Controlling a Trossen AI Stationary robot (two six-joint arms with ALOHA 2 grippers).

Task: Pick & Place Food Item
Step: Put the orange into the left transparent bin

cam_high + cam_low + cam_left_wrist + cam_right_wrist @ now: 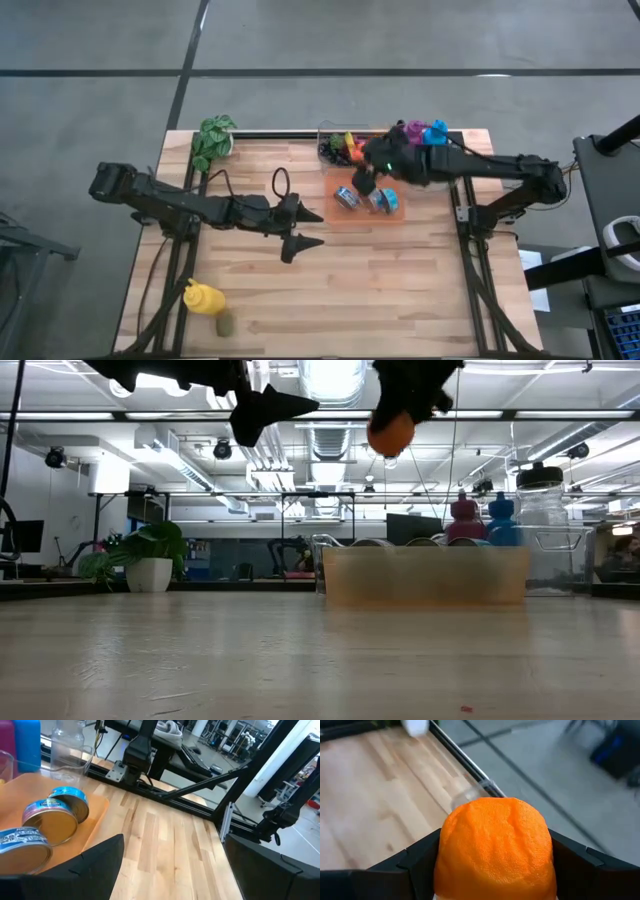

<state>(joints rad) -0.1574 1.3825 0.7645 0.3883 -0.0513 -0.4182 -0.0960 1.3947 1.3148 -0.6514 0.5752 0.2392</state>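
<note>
Wooden table [400, 280] with orange tray [370, 216], plant [213, 140], mustard bottle [203, 298].

No text can be read with certainty anywhere. The three cans [45, 827] lying on the orange tray [95, 812] carry printed labels in blue, pink and white, but their lettering is too blurred to make out. The bottles, the yellow mustard bottle [203, 297] and the room behind show no legible signs either.
</note>
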